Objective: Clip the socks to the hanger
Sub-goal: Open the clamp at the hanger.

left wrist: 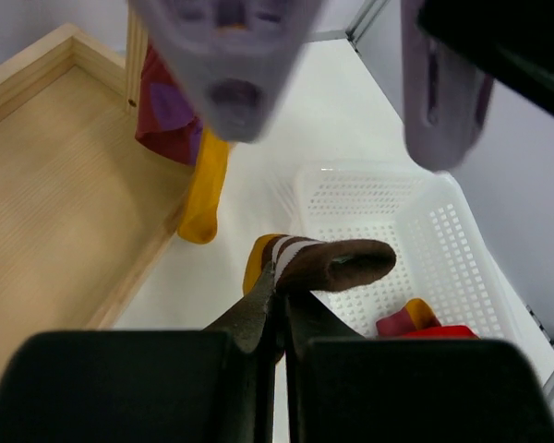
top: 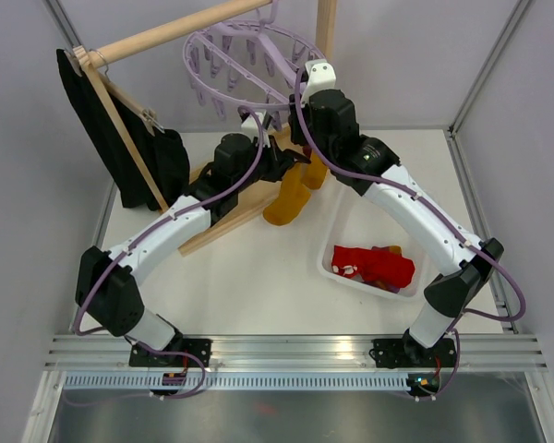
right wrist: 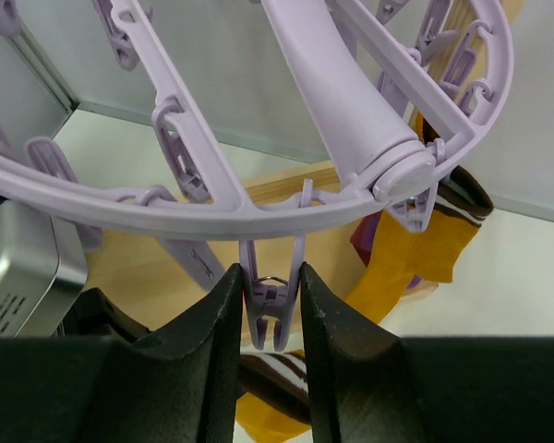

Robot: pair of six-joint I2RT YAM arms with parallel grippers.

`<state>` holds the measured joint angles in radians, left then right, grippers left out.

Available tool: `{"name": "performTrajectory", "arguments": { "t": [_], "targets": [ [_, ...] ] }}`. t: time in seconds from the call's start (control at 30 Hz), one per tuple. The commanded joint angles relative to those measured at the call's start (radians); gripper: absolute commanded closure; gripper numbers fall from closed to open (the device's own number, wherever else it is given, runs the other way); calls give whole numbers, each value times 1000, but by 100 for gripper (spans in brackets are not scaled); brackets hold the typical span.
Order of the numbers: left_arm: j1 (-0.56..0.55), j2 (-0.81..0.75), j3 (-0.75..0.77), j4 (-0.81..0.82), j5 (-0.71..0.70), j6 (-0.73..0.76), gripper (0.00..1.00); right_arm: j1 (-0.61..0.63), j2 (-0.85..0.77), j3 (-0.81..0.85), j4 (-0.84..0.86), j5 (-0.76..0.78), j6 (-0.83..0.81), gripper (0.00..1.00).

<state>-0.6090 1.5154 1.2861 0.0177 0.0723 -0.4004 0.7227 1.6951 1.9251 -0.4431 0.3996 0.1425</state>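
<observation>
My left gripper is shut on the brown, white-striped cuff of a mustard-yellow sock, held up just under the hanger's pegs. My right gripper is closed on a dangling lavender peg of the round hanger, squeezing its top; the striped sock lies right below that peg. A mustard-yellow sock and a maroon one hang clipped from nearby pegs. In the top view both grippers meet under the hanger, beside the hanging yellow sock.
A white perforated basket at the right holds red, maroon and yellow socks. The wooden rack base runs under the left arm. A black garment on a wooden hanger leans at the left, below the wooden rail.
</observation>
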Motion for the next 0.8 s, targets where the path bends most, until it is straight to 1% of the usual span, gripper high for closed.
{"name": "performTrajectory", "arguments": {
  "t": [0.0,0.1,0.3,0.47,0.57,0.77],
  "targets": [
    [5,26,67,45,-58,-72,98,-5,-48,14,15,-16,2,100],
    [5,25,73,60,-111,-92,98,-9,-55,14,14,-18,-3,100],
    [5,5,44,88,-120,-110,98,-16,-54,17,9,-27,-9,100],
    [3,-52,-8,93,-101,-104,98,-17,-37,26,9,-33,-11,100],
    [3,-87,-28,62,-95,-91,98,-17,-17,34,11,-31,-9,100],
    [0,-168,-79,34,-126,-83,98,-19,21,52,29,-33,3,100]
  ]
}}
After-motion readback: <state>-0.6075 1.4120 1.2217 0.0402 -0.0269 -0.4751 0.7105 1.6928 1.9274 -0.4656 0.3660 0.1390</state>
